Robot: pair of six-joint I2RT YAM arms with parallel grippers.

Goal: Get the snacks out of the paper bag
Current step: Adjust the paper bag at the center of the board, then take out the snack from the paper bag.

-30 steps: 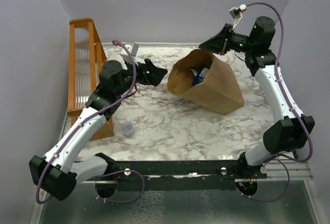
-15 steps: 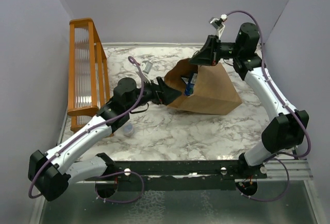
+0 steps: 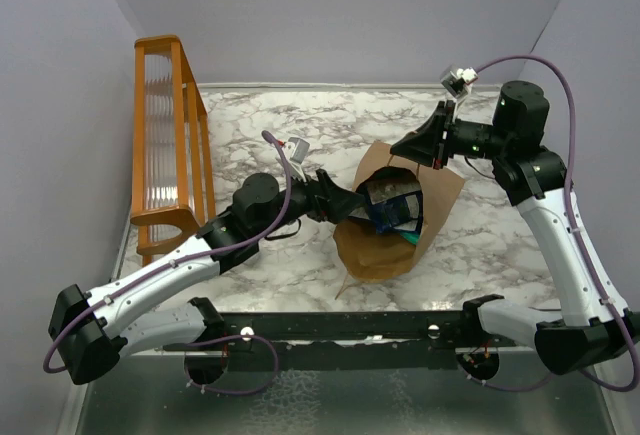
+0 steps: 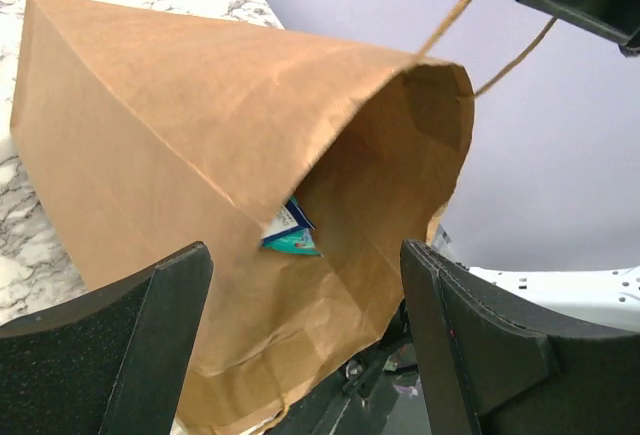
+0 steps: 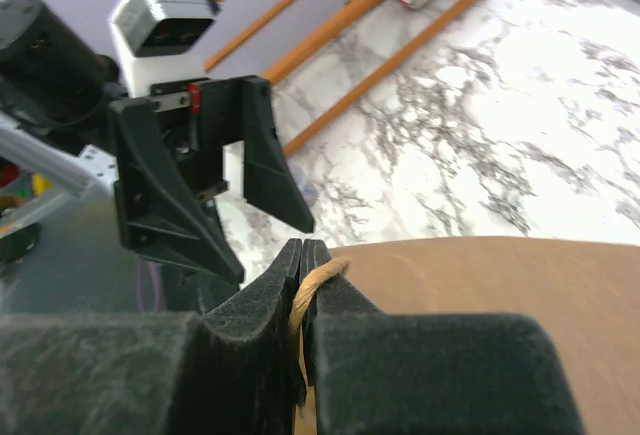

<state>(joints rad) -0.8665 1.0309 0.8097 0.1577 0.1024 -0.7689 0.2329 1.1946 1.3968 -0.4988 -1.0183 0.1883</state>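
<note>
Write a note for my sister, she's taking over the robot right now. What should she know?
Right pincer: shut on the handle of the bag, lifting that side.
Left pincer: open, at the bag's mouth, holding nothing.
Snacks: those that show are inside the bag; a blue one and a teal one are in sight.
Done: bag held open. No snack is out yet.
Left: probably reach in with the left pincer, grab each snack and set it outside the bag.

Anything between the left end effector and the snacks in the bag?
Partly, the bag's near wall. The right end effector, shut on a handle, holds the paper bag with its mouth open toward the left end effector. The snacks show inside, partly behind the bag's sagging near wall.
</note>
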